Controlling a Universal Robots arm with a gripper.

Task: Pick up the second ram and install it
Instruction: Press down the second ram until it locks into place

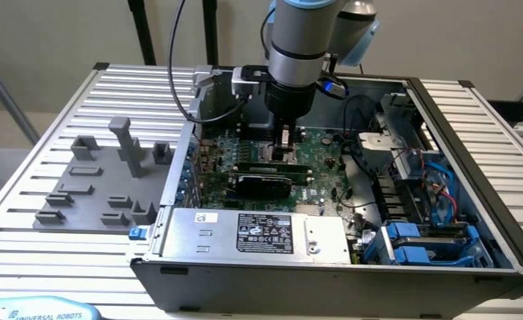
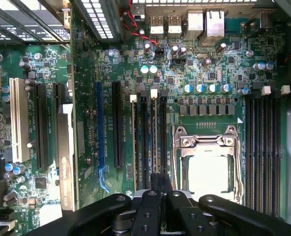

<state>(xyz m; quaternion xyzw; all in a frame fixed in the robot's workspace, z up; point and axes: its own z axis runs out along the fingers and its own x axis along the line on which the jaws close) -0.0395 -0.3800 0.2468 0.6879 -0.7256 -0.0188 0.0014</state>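
The second ram (image 2: 154,142) is held clenched by the gripper (image 2: 155,189) above the slots (image 2: 148,137), so a small misalignment may jam it against a latch (image 2: 154,93)

even, soft overhead light in exterior view, no hard shadows. wrist view brighter: white glare on slatted table (image 2: 99,19) well beyond gripper (image 2: 155,189), shiny capacitor tops (image 2: 207,88) blown out, gripper itself dark and slightly soft up close.
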